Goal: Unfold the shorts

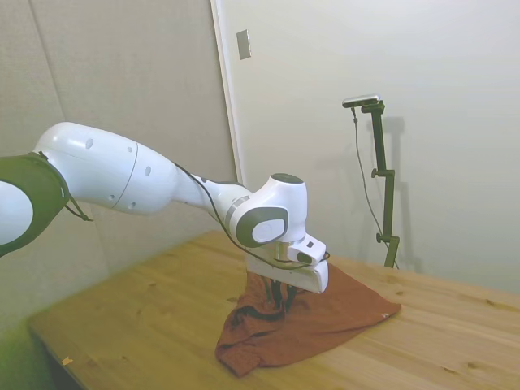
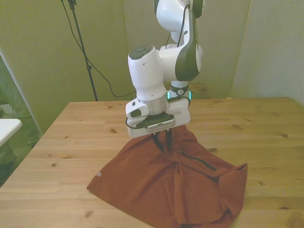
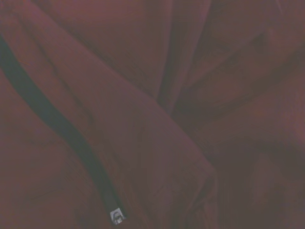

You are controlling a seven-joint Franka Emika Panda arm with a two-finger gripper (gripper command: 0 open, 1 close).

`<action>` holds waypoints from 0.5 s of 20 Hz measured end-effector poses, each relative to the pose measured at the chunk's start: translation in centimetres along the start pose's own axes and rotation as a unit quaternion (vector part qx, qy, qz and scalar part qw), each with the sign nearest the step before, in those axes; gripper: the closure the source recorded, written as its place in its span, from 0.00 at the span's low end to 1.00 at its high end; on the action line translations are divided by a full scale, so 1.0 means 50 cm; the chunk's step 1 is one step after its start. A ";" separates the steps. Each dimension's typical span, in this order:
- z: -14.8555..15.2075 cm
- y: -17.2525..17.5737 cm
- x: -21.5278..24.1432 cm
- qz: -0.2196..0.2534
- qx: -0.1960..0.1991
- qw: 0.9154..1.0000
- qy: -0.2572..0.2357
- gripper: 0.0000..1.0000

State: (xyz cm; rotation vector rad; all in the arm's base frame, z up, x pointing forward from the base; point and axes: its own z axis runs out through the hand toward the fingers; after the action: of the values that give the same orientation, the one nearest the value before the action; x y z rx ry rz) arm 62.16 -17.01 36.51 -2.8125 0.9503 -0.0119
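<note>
The rust-orange shorts (image 2: 156, 187) lie crumpled on the wooden table (image 2: 71, 137), with folds bunched toward the front view's right. A dark zipper line (image 2: 197, 160) runs across them just right of the gripper. My gripper (image 2: 164, 144) points straight down onto the far edge of the cloth, and its dark fingers are pinched close together on a raised fold. The side view shows the shorts (image 1: 333, 321) peaking up under the gripper (image 1: 282, 302). The wrist view is filled with orange fabric, the dark zipper (image 3: 62, 129) and its small metal pull (image 3: 116, 215).
Bare wooden table (image 1: 138, 317) surrounds the garment on all sides. A white object's corner (image 2: 7, 127) shows at the front view's left edge, off the table.
</note>
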 end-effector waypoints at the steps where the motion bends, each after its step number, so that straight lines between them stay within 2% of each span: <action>1: -0.006 -0.002 -0.002 -0.001 0.001 1.000 0.000 1.00; 6: -0.071 -0.046 -0.061 -0.026 0.011 1.000 0.010 1.00; 10: -0.137 -0.142 -0.185 -0.072 0.013 0.997 0.025 1.00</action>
State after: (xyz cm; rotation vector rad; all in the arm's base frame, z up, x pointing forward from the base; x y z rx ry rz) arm 58.63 -6.95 44.88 -2.8621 0.7497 -0.1136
